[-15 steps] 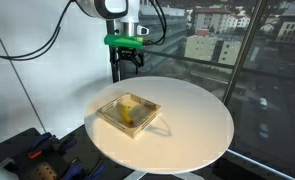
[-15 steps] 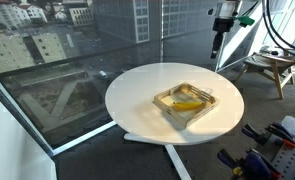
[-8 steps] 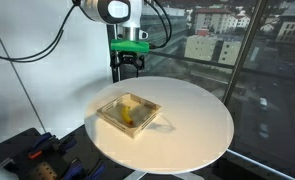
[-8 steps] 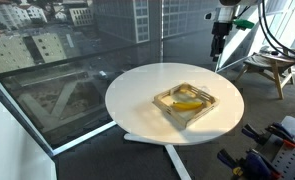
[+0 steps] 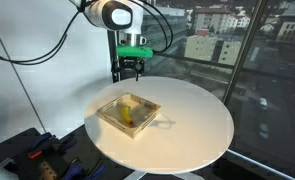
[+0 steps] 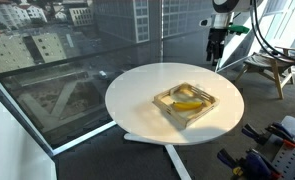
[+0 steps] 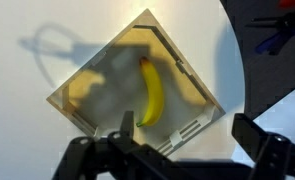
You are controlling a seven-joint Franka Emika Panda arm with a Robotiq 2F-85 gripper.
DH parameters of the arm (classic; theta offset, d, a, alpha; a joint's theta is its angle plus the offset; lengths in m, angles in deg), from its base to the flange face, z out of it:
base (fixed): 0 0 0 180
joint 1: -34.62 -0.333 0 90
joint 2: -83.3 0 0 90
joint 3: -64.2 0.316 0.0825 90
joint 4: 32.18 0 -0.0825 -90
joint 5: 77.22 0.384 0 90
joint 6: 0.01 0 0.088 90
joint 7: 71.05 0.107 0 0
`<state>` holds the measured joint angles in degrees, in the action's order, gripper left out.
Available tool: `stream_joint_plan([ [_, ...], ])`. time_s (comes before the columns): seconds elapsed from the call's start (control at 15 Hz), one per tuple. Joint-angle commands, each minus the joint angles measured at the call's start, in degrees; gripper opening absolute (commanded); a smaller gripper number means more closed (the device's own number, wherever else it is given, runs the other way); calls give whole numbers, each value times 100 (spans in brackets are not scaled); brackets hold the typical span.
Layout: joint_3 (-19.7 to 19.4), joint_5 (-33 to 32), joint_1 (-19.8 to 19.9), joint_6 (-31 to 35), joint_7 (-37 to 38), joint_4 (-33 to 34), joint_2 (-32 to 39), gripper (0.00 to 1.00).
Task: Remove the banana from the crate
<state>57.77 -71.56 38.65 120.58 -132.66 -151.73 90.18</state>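
Wrist view | step: approach; we judge descent has begun | gripper (image 7: pixel 184 125): fingers (image 7: pixel 122 140) spread wide, holding nothing | banana (image 7: pixel 152 92): flat on the crate (image 7: pixel 187 58) base, well below and ahead of the fingertips, nearer one finger | method: we centre over the banana's middle, set the jaws across its length, and descend clear of the walls.

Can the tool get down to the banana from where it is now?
Probably yes: the open tool hangs overhead, the banana lies uncovered in the crate, and only low walls surround it.
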Motion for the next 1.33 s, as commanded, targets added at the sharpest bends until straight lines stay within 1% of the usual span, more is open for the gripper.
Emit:
stream_joint_plan([
  [0.0, 119, -24, 166, -79, -307, 235, 285, 100],
  [0.33, 166, -18, 242, 45, -338, 329, 502, 100],
  [0.87, 329, -150, 245, 1202, -247, 364, 894, 100],
  [1.27, 441, -188, 318, 1730, -229, 339, 1306, 100],
])
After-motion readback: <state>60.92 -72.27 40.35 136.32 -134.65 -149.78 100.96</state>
